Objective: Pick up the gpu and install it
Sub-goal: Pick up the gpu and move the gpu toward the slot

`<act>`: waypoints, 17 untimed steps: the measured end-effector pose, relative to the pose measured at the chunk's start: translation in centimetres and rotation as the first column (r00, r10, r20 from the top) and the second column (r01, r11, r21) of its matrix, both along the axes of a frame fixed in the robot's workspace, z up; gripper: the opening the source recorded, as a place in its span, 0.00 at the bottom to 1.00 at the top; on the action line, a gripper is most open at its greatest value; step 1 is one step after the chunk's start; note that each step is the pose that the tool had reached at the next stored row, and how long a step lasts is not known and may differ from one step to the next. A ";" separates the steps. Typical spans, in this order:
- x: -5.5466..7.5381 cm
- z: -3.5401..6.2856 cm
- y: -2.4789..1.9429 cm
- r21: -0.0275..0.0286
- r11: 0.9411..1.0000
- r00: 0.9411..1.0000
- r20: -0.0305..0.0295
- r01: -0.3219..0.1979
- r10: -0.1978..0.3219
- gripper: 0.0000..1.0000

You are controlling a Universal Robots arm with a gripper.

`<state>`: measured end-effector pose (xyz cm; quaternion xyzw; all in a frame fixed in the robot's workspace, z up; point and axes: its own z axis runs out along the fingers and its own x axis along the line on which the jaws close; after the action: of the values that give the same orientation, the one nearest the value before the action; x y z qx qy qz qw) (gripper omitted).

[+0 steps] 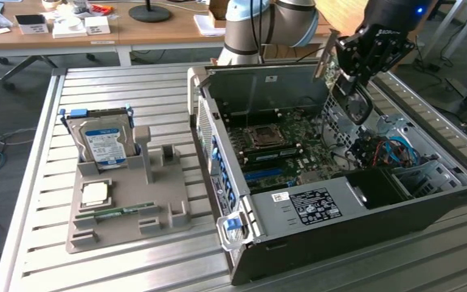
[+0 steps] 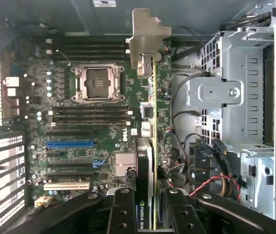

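As the exterior view has it, the slatted metal desk [image 1: 136, 91] carries two things: an open computer case [image 1: 363, 234] toward the exterior view's right and a grey tray [image 1: 165, 179] toward its left, close together.

Case: lies on its side, open face up. The motherboard [image 1: 286, 152] is exposed on its floor. My arm [image 1: 245, 30] stands behind the case.

Motherboard, wrist view: the empty processor socket [image 2: 98, 83] sits between rows of black memory slots. A blue slot [image 2: 69, 144] lies among the expansion slots. The silver drive cage [image 2: 235, 87] stands beside the board.

Tray: a hard drive [image 1: 104, 143] with a blue-white label stands upright at its far end. A small memory stick [image 1: 124, 211] stands on its long side near its front edge.

The gpu [image 1: 357, 106]: off the tray and in my grip, held on edge over the case's open face. It is above the far end of the motherboard, near the drive cage. The wrist view shows it edge-on, green board beside black cooler. It looks to hang clear of the slots, though from these angles I cannot be sure.

Claw [image 1: 355, 76]: closed on the gpu. The fingers [image 2: 122, 214] press in on either face of the card, with no gap showing.

Bracket [image 2: 145, 36]: silver, at the card's end away from my claw.
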<state>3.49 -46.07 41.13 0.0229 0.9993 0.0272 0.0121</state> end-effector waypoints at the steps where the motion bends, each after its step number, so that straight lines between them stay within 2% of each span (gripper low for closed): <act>1: 0.1 0.00 0.00 0.000 1.000 1.000 0.000 0.002 -0.002 0.27; 13: 1.9 0.00 0.03 0.000 1.000 1.000 0.000 0.025 -0.025 0.27; 17: 1.9 0.00 0.03 0.000 1.000 1.000 0.000 0.025 -0.025 0.27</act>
<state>5.41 -46.04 41.13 0.0354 0.9989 0.0271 0.0124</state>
